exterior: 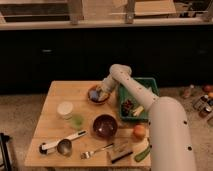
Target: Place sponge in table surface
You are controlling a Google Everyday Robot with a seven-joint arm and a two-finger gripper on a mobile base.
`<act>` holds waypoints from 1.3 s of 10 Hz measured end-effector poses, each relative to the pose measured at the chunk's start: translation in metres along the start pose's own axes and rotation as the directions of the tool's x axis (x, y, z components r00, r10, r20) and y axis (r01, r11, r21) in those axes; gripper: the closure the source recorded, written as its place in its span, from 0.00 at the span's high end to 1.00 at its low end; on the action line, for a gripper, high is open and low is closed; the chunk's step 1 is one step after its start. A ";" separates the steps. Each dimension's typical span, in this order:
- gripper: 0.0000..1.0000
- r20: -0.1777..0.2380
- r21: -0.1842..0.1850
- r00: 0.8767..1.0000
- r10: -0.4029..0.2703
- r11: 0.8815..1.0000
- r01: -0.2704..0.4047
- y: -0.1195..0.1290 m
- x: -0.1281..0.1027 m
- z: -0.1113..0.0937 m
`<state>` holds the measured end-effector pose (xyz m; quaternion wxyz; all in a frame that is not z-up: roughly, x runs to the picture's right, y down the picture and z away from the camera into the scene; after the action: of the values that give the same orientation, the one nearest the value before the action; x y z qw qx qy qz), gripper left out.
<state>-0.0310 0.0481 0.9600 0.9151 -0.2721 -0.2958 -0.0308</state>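
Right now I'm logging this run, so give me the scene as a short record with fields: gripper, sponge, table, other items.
gripper: at the small brown bowl near the table's back edge, gripper reaching into it
sponge: blue sponge in that bowl, at the gripper, not yet on the wood
table surface: light wooden table surface, bare patch at back left
tray: green tray on the right side, holding small items
other items: dark red bowl, orange fruit, white cup, fork
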 end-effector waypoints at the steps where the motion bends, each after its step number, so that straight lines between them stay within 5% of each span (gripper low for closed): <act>1: 0.00 -0.002 0.005 1.000 -0.005 1.000 0.005 -0.001 -0.001 -0.002; 13: 0.00 -0.030 0.093 0.996 -0.084 0.992 0.086 -0.017 -0.036 -0.062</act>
<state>-0.0313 -0.0026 0.9061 0.9285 -0.2155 -0.2965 -0.0594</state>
